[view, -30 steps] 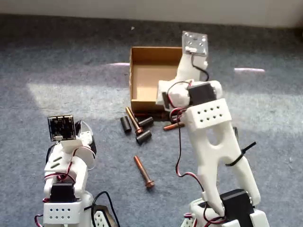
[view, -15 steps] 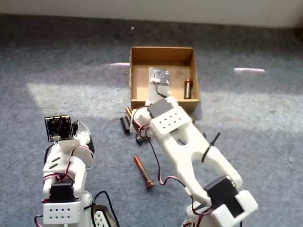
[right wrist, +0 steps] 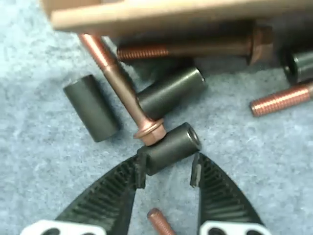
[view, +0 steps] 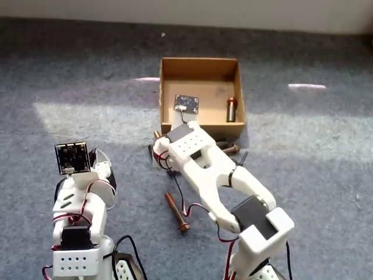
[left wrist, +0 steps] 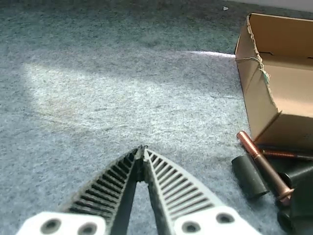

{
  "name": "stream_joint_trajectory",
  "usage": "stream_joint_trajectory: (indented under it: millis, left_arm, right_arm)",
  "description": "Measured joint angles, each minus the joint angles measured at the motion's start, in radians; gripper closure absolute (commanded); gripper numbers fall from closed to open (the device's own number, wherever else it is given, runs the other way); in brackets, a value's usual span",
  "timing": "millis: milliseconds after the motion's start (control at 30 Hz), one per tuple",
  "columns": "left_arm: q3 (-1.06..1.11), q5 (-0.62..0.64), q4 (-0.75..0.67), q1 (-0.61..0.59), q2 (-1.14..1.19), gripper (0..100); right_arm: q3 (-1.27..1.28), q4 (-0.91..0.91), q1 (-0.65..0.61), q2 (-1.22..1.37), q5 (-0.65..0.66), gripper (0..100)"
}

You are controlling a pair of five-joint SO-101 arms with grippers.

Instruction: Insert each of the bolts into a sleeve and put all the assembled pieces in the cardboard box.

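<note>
1. Nearest, low over the grey surface (left wrist: 98, 98): left end effector (left wrist: 142, 155), fingers pressed together tip to tip, gripping nothing, well apart from the loose parts.
2. Farther out, alone on the surface: a loose bolt (view: 176, 212), copper-coloured, lying flat just beside the right arm (view: 215, 175).
3. Beyond that, down at the surface just in front of the box: right end effector (right wrist: 168, 171), spread to a medium gap and clamped on nothing.
4. At its tips: a black sleeve (right wrist: 168, 143) lying on its side, one end touching one fingertip (right wrist: 141, 169), with a clear gap to the other.
5. Touching the far side of that sleeve: the hex head of a long bolt (right wrist: 117, 84), its shaft slanting away to the box wall.
6. On either side of that shaft: a second sleeve (right wrist: 93, 107) lying slightly apart from it, and a third sleeve (right wrist: 171, 90) right against it.
7. At the foot of the box wall: another bolt (right wrist: 195, 49) lying along the wall, plus a threaded bolt end (right wrist: 281, 100) and a part-seen fourth sleeve (right wrist: 298, 63) off to one side.
8. Farthest: the cardboard box (view: 198, 60), open at the top; inside, close to one side wall, a single small piece (view: 231, 109), dark with a copper tone, too small to tell whether bolt and sleeve are joined.
</note>
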Motion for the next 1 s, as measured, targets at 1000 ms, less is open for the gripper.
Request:
stream_joint_trajectory:
  millis: [1000]
  left_arm:
    - [0.0,0.0,0.0,0.0,0.0,99]
  right_arm:
    - [-0.143,0.267,0.072,0.084,0.138,99.3]
